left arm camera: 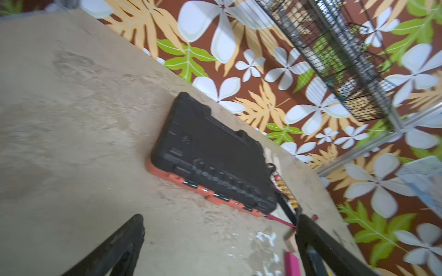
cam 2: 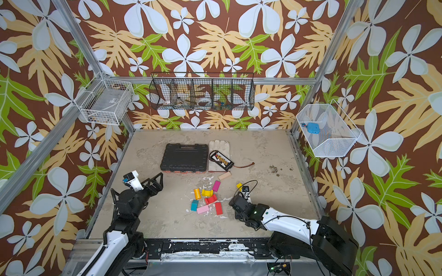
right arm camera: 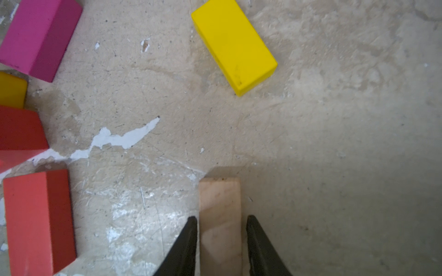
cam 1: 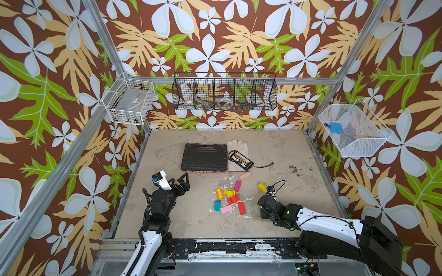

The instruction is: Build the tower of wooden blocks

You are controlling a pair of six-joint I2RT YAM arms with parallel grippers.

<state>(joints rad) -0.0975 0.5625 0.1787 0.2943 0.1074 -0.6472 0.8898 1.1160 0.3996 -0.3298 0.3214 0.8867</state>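
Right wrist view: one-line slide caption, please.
Fingers of the right gripper flank a tan block on the table; yellow block beyond.

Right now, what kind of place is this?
Likely a robot practice booth: an aluminium frame with flowered walls, wire baskets hung up, and two robot arms at a scuffed table.

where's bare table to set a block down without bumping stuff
Bare: far left corner beside the black case; near strip in front of the block cluster; right side beyond the yellow block. Crowded: the centre, from the cluster up to the glove.
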